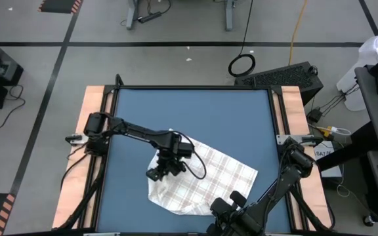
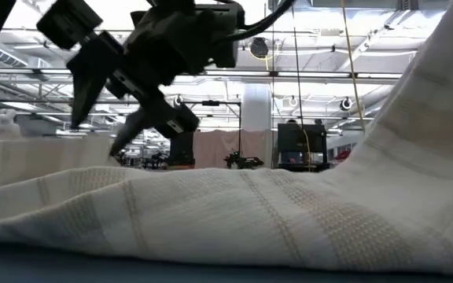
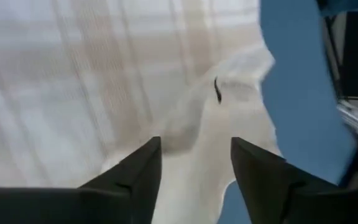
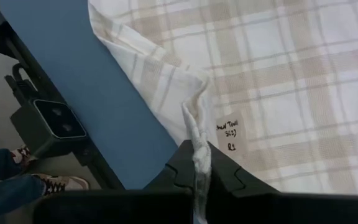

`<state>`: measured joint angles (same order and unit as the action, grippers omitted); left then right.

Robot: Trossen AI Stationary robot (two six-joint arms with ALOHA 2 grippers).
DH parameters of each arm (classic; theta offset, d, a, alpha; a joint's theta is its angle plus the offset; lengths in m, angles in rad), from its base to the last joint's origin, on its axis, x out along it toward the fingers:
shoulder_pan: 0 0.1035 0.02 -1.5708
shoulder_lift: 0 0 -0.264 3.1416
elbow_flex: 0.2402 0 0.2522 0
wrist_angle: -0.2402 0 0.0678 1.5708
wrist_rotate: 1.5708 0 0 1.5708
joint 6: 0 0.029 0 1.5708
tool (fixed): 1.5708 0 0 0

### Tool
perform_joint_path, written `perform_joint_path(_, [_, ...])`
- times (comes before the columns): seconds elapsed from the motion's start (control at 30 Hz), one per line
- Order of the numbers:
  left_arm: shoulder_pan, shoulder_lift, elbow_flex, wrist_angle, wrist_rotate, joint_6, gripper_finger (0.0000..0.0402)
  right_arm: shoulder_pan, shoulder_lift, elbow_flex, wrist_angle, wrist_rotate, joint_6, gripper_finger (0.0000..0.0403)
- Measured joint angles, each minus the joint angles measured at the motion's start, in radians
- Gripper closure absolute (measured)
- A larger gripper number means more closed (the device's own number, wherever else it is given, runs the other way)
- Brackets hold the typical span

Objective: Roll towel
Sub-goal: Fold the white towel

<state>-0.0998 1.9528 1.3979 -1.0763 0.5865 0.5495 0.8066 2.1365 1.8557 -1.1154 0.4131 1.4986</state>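
The white plaid towel lies mostly spread out on the near half of the blue table. My left gripper is open, pointing steeply down over the towel's left part. In the low view the left gripper hangs just above the cloth. In its wrist view the two fingers stand on either side of a raised fold without touching it. My right gripper is at the towel's near edge, shut on a bunch of cloth. My right gripper pinches a bunched strip of the towel's edge between its two fingers, close to a small written label. The fingers slant down from the near side. The cloth rises to them, while the rest of the towel lies on the table.
Bare blue table lies beyond the towel toward the far edge. Wooden rails run along both sides. A small black camera unit sits at the table's near edge, and a person's shoes show on the floor beside it.
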Motion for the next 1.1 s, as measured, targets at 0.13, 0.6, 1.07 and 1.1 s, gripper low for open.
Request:
perform_joint_path(0.13, [0.035,-0.076,-0.001,-0.150,0.047,0.018,0.0195,0.000,0.000,0.000,-0.001,0.000,-0.003,0.0401])
perform_joint_path(0.6, [0.000,-0.506,-0.504,0.029,-0.060,0.020,0.0216,0.000,0.000,0.000,0.005,0.005,0.004,0.0401])
perform_joint_path(1.07, [-0.359,-0.659,-0.754,0.639,-0.168,-0.139,0.0217,0.000,0.000,0.000,0.004,0.008,-0.003,0.0401])
perform_joint_path(1.1, [-0.378,-0.651,-0.758,0.660,-0.183,-0.147,0.0217,0.000,0.000,0.000,0.004,0.008,-0.003,0.0401])
